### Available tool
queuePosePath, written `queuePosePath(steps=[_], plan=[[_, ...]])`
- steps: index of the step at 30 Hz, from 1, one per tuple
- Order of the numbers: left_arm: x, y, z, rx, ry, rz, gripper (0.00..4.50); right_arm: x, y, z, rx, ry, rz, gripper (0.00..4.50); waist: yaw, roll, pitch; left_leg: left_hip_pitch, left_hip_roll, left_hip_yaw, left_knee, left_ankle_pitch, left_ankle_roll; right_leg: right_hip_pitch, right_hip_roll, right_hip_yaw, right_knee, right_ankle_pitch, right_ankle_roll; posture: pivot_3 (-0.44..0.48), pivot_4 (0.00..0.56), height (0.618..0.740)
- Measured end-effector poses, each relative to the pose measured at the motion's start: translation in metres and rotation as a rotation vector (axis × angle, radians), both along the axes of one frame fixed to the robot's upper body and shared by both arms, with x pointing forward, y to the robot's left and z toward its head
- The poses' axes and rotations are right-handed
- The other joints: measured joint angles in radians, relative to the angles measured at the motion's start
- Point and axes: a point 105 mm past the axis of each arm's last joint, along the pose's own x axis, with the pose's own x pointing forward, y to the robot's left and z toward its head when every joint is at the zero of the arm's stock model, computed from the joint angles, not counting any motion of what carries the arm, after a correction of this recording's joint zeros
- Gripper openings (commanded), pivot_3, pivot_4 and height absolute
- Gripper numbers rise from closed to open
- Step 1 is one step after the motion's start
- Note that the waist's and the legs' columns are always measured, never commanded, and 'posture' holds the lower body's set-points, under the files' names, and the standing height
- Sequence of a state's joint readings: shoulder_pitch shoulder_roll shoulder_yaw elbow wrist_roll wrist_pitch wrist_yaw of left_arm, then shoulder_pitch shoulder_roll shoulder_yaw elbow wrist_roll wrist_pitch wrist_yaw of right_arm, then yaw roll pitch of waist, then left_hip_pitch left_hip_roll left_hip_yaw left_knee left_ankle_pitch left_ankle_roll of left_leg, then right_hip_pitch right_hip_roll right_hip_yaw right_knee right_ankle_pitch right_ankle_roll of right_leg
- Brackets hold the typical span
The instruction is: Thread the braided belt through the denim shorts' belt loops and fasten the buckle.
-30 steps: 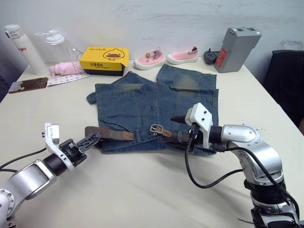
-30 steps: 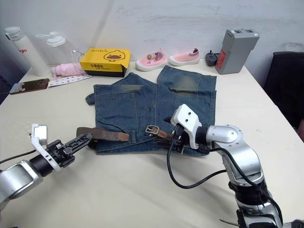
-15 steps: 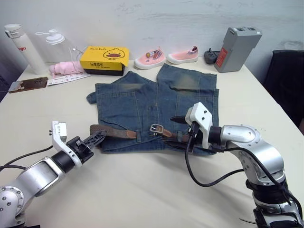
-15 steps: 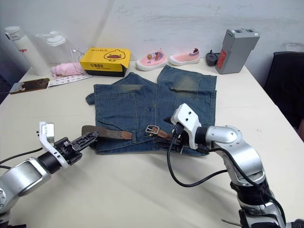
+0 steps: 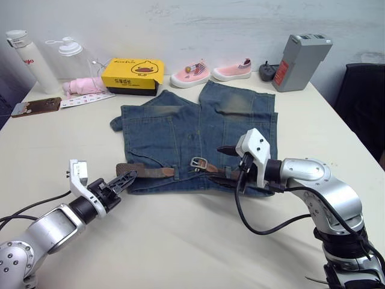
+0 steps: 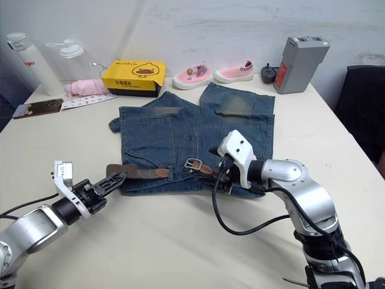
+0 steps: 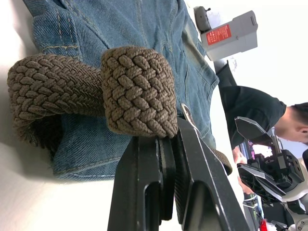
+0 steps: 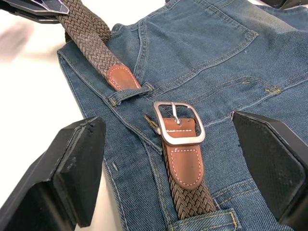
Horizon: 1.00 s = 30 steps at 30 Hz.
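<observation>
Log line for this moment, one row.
left gripper shut on braided belt | right gripper open over buckle | buckle unfastened | denim shorts flat

A broad cream table (image 5: 180, 241) spans the lower frame, evenly lit. Behind it, across the top, runs a pale, scuffed wall (image 5: 198, 24). At the right edge, a dark chair (image 5: 364, 102) sits just beside the table's far corner.

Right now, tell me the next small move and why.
Probably the left gripper, shut on the dark-brown braided belt, should feed its tan leather tip toward the silver buckle; the tip sits just at one denim belt loop, short of the buckle.
</observation>
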<state>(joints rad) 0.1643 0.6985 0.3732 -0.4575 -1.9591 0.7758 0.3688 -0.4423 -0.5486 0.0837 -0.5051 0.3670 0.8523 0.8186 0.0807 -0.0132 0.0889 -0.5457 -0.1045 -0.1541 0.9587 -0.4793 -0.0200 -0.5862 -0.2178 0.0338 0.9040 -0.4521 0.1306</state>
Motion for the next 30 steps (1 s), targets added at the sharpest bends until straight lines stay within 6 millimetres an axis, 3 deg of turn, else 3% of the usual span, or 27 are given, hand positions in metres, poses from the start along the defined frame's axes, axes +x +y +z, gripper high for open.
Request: queuePosePath(steps=[22,27,30], plan=[[-0.011,0.002,-0.008,-0.014,0.021,-0.023,0.00,-0.002,0.002,0.000,-0.017,-0.024,0.024,4.46,-0.001,0.000,0.001,0.000,0.000,0.001,-0.001,0.000,0.000,0.000,0.000,-0.001,-0.001,0.000,0.000,0.000,0.150,0.618],[-0.005,0.002,-0.003,-0.015,0.001,-0.039,0.00,-0.001,0.002,-0.001,-0.016,-0.024,0.016,4.46,0.000,0.000,0.001,0.000,0.000,0.000,-0.002,0.000,0.000,0.000,0.000,-0.001,-0.001,0.000,0.000,0.000,0.150,0.618],[0.002,-0.008,-0.003,-0.019,0.002,-0.087,0.00,0.000,0.001,-0.001,-0.017,-0.026,0.009,4.46,0.000,0.000,0.002,0.000,0.000,0.000,-0.002,0.000,0.000,0.000,0.000,-0.001,-0.002,0.000,0.000,0.000,0.150,0.618]])
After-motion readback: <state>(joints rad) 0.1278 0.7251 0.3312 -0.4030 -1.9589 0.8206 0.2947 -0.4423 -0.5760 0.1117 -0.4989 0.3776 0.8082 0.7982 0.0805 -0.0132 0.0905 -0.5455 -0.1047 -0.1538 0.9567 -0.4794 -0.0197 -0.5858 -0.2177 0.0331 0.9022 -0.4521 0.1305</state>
